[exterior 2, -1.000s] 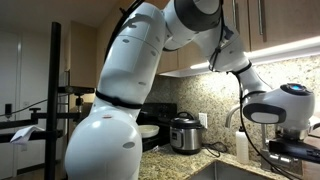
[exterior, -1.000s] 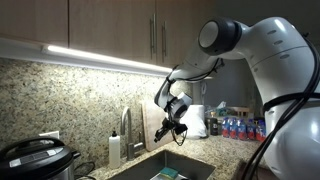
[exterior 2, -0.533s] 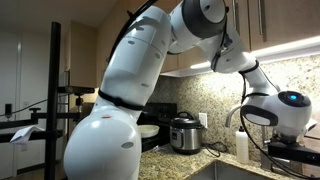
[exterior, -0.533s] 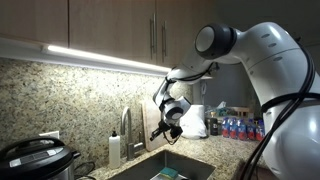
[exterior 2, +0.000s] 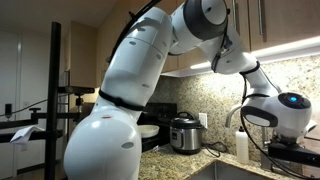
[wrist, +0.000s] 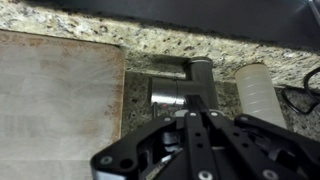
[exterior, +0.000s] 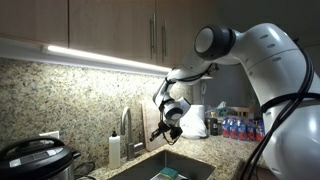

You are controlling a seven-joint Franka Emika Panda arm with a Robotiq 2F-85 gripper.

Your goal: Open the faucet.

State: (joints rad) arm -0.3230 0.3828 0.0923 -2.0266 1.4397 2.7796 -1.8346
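Directly ahead of the claw (wrist: 196,122) in the wrist view stands the faucet (wrist: 199,80).

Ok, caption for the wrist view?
Gripper faces the faucet, flanked by a pale board and a white bottle.

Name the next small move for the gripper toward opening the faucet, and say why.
Probably ease the gripper forward to the lever of the faucet. In an exterior view the gripper hangs beside the faucet with a clear gap between them; the wrist view shows the faucet straight ahead, untouched.
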